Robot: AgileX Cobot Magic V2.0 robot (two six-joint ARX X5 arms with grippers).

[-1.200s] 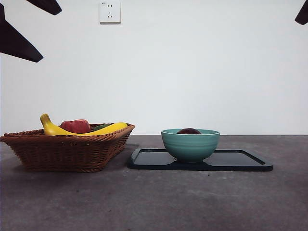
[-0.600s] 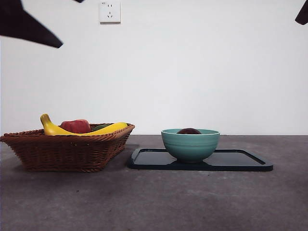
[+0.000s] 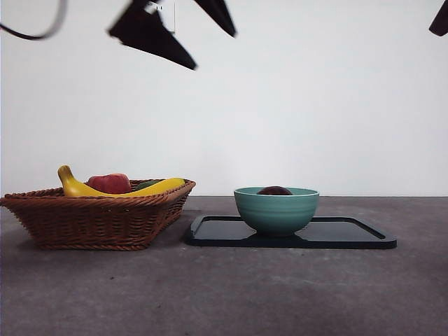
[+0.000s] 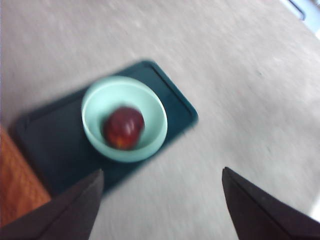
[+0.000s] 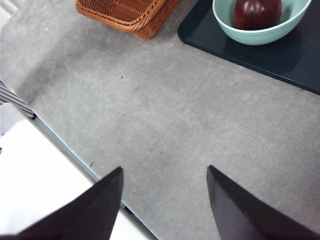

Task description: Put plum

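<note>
Bowl (image 3: 276, 209): green, upright, standing near the middle of a dark tray (image 3: 350, 234). It holds one thing only, the plum (image 4: 124, 127), dark maroon, resting at the bottom of the bowl. In the front view just the plum's top shows above the rim.

Basket (image 3: 94, 215): brown wicker, on the table (image 3: 224, 294) just left of the tray, apart from it. It holds a yellow banana (image 3: 157, 187), a red fruit (image 3: 110, 183) between the banana's two ends, and something green behind them, too hidden to tell.

Left gripper (image 4: 162, 175): jaws spread wide, nothing between them. In the front view it sits high up, above the gap between basket and bowl, well clear of both. Its wrist view is blurred; it shows the bowl and plum well below and ahead of the jaws, nearer one jaw than the other. The plum touches neither jaw.

Right gripper (image 5: 165, 172): jaws half open and empty, above bare table near the table's edge. Bowl and plum lie well apart from it, at the far corner of its wrist view. In the front view it shows only as a black tip at the top right corner.
</note>
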